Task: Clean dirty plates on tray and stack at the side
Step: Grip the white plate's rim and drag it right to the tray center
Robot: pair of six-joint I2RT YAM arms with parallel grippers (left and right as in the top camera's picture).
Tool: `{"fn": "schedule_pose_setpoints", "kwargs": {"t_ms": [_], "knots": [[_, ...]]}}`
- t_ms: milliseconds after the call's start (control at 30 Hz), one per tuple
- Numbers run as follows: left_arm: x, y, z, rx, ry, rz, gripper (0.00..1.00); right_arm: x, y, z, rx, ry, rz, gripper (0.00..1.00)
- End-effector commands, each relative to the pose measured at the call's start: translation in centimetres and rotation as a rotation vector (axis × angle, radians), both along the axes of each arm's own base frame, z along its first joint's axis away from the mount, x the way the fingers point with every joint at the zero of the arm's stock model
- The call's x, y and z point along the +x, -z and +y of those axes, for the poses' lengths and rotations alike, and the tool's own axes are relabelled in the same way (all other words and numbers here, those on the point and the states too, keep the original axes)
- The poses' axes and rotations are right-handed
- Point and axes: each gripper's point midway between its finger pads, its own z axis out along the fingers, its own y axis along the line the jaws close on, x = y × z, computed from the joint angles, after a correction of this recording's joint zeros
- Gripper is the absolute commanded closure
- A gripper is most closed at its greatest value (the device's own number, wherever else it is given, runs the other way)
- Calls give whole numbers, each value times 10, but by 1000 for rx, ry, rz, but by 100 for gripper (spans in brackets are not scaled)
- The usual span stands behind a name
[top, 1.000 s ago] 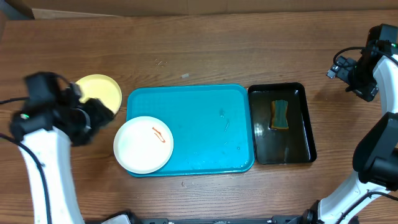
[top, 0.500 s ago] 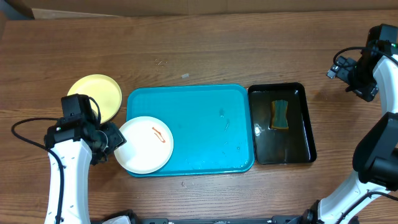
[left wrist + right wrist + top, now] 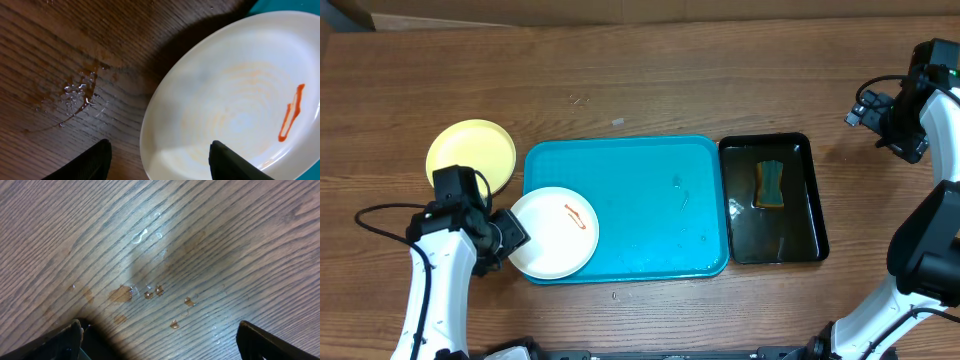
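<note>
A white plate (image 3: 556, 232) with an orange smear lies on the front left corner of the turquoise tray (image 3: 650, 190), overhanging its left edge. A pale yellow-green plate (image 3: 470, 152) lies on the table left of the tray. I see only two plates. My left gripper (image 3: 514, 238) is open at the white plate's left rim; in the left wrist view the fingers (image 3: 160, 162) straddle the rim of the plate (image 3: 240, 110), one over the wood, one over the plate. My right gripper (image 3: 880, 115) is open and empty over bare wood at the far right (image 3: 160, 340).
A black tray (image 3: 810, 225) holding a sponge (image 3: 770, 184) stands right of the turquoise tray. Water drops lie on the wood by the plate (image 3: 80, 95) and under the right gripper (image 3: 150, 291). A cardboard box edge (image 3: 520, 12) runs along the back.
My left arm has swung from beside the yellow-green plate toward the front and right, bringing its gripper to the white plate's left rim. The right arm and the plates have not moved.
</note>
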Motion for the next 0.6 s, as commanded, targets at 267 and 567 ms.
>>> {"fn": "schedule_pose_setpoints", "kwargs": {"t_ms": [267, 567], "knots": [[5, 13, 7, 28, -30, -24, 42, 2, -10, -2, -13, 7, -25, 0], [10, 34, 11, 32, -31, 25, 62, 2, -10, -2, -13, 7, -25, 0]]}}
